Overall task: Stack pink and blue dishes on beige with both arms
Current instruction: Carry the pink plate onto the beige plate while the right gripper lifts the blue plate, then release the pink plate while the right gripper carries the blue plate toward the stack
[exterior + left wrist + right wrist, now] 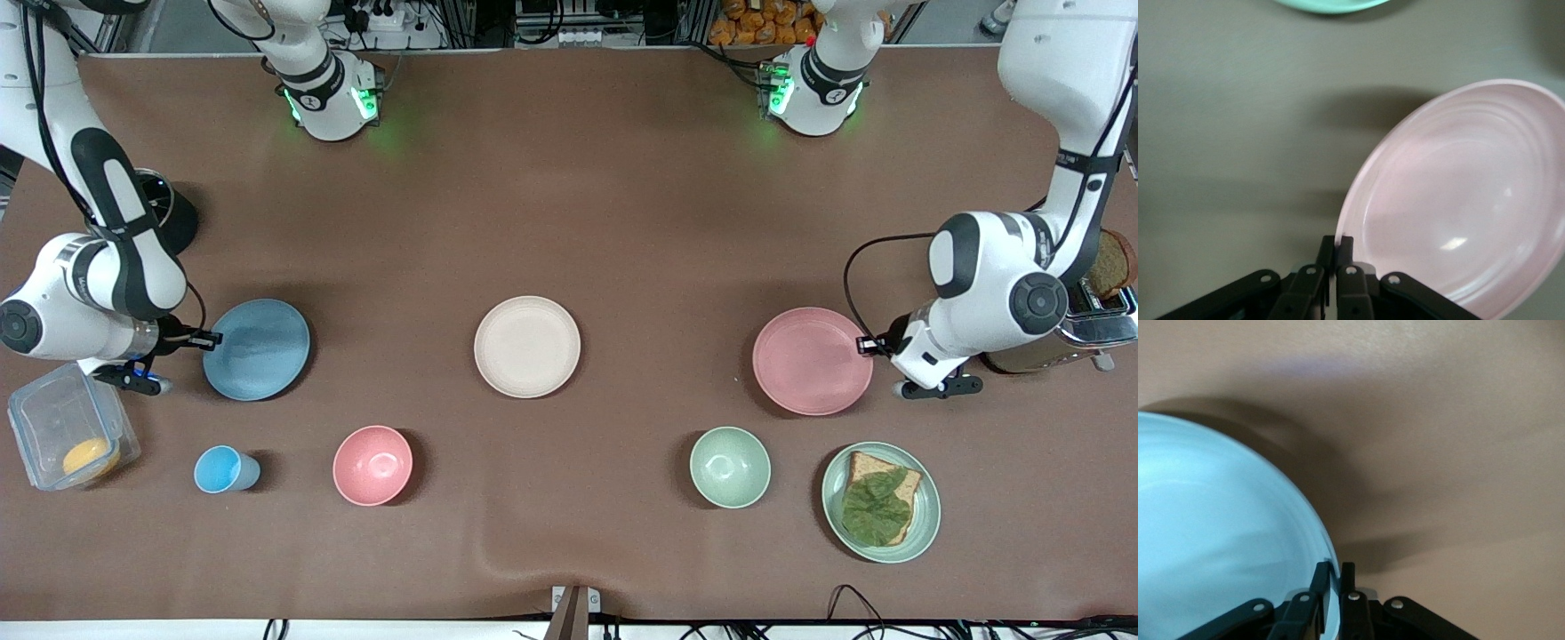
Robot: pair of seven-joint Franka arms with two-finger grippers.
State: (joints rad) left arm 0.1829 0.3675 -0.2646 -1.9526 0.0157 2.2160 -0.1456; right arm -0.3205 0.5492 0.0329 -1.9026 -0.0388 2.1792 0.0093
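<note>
I'm taking the beige plate point(527, 347) as my landmark, mid-table and bare. The pink plate point(812, 360) sits toward the left arm's end from it, the blue plate point(257, 348) toward the right arm's end, all three in one row at abt the same depth from the front cam.

Left gripper point(867, 347) is pinched shut on the pink plate's rim, at the edge facing away from the beige plate; in the left wrist view the fingers point(1345, 248) clamp the lip w/ the plate point(1458, 200) spreading out ahead of them. Right gripper point(209, 339) is the mirror: closing on the blue plate's outer rim, the right wrist view showing the fingers point(1323, 577) straddling the lip and the plate point(1218, 540) ahead.

Plates are round, so no long axis to line up. What matters is that each plate lies between its own gripper and the beige plate, so both carries run straight inward along the row. Distances look abt equal, neither arm clearly nearer. My read: only one can land first, the 2nd has to go on top, and I'd stagger them so the arms don't meet over the beige plate
</note>
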